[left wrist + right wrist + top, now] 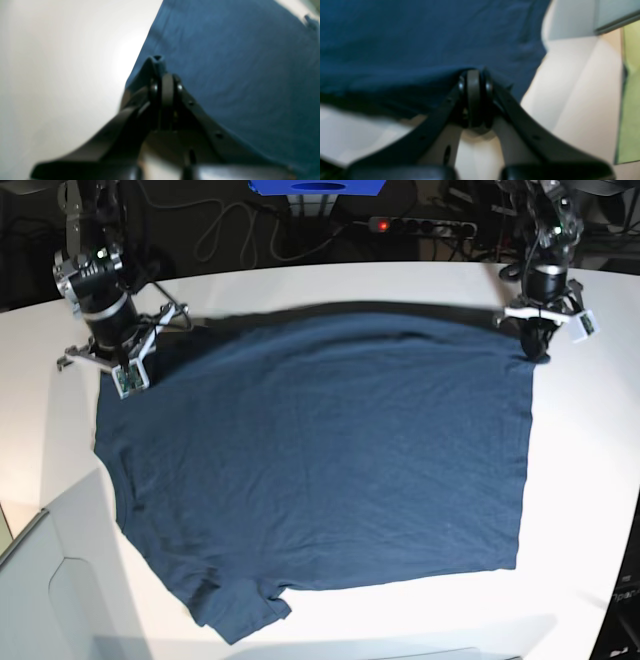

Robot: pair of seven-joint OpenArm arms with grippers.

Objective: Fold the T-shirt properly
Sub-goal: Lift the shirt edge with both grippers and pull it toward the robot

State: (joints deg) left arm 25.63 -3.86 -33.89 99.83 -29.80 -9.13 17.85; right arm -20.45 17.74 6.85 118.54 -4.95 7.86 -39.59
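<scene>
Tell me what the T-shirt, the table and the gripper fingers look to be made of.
T-shirt: soft matte knit, probably cotton; it lies limp with fine wrinkles and no sheen.
Table: smooth white surface, perhaps laminate or painted board; it shows a soft glare in the left wrist view.
Left gripper and right gripper fingers: black, slightly glossy, likely moulded plastic; blur leaves that open.

No readable text, brand, number or sign appears in any view. The T-shirt (320,450) shows plain blue cloth, and both wrist views are too blurred for lettering.
</scene>
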